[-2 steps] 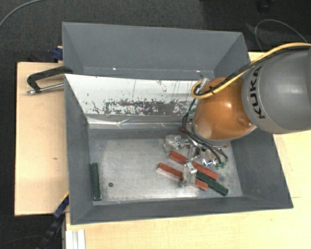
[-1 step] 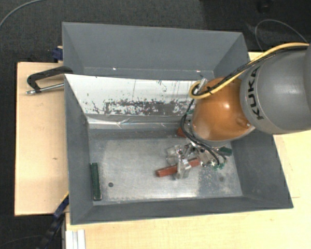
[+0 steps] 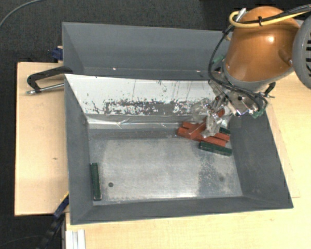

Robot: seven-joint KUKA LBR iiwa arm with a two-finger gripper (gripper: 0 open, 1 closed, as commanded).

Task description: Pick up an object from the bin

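Note:
My gripper (image 3: 213, 122) hangs at the bin's back right, its metal fingers reaching down onto a small pile of flat bars. A red-brown bar (image 3: 191, 130) lies right under the fingertips, sticking out to the left. A second red bar (image 3: 221, 137) sits just right of it, and a dark green bar (image 3: 215, 148) lies in front of both. The fingers stand against the red bars, but whether they close on one is hidden by the gripper body.
A dark green bar (image 3: 95, 181) lies lengthwise along the bin's left wall near the front corner. A small dark speck (image 3: 110, 185) sits beside it. The orange cover on the wrist looms over the bin's back right corner.

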